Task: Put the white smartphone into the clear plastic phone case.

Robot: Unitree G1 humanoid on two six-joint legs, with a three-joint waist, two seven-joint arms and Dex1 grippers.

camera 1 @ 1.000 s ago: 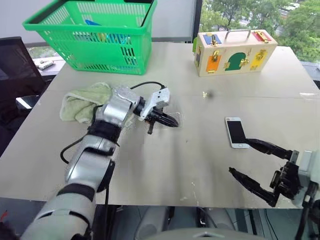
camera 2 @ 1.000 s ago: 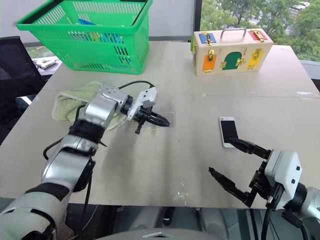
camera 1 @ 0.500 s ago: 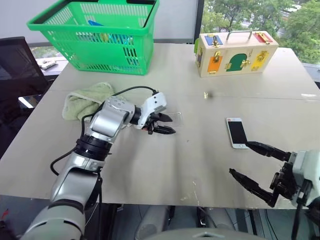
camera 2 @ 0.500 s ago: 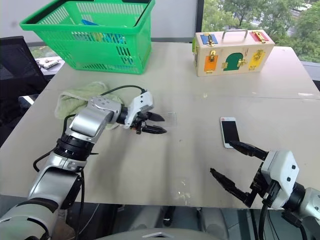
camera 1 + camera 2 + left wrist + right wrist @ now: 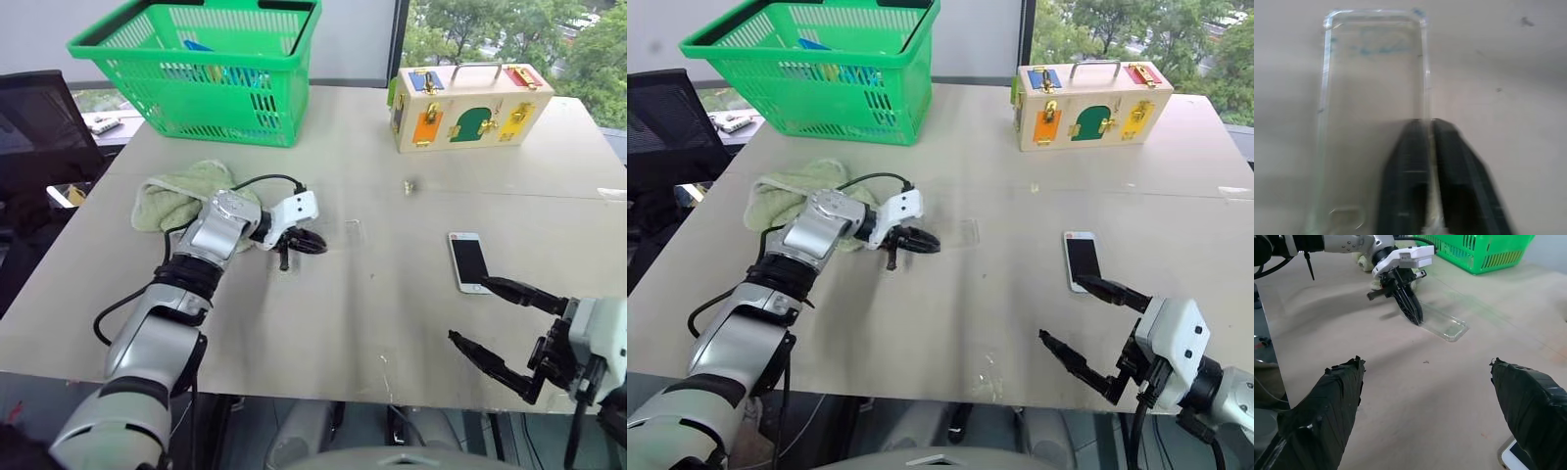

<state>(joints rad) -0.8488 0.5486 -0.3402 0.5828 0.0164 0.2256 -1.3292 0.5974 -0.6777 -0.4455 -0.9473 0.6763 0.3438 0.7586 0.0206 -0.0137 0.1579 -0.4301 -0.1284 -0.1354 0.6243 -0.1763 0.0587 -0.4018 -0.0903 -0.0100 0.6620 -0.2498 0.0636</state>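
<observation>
The clear plastic phone case [image 5: 1371, 88] lies flat on the table, left of the middle, faint in the head views [image 5: 965, 232]. My left gripper [image 5: 312, 242] is almost shut, its two black fingers [image 5: 1449, 186] closing on one long side wall of the case [image 5: 1444, 325]. The white smartphone [image 5: 468, 261] lies screen up on the right side of the table. My right gripper [image 5: 470, 310] hovers near the table's front edge, just in front of the phone. Its jaws stand wide open with nothing between them, and the upper fingertip is close to the phone's near end.
A green basket [image 5: 196, 73] stands at the back left, a wooden lock box [image 5: 470, 106] at the back right. A pale green towel [image 5: 176, 196] lies beside my left forearm. A small pellet [image 5: 409, 184] sits mid-table. A black chair [image 5: 34, 127] is at the left.
My left gripper opened half a second ago and is closing again on the case's side wall, sinking slightly. The right arm has not moved. The camera has shifted a little.
</observation>
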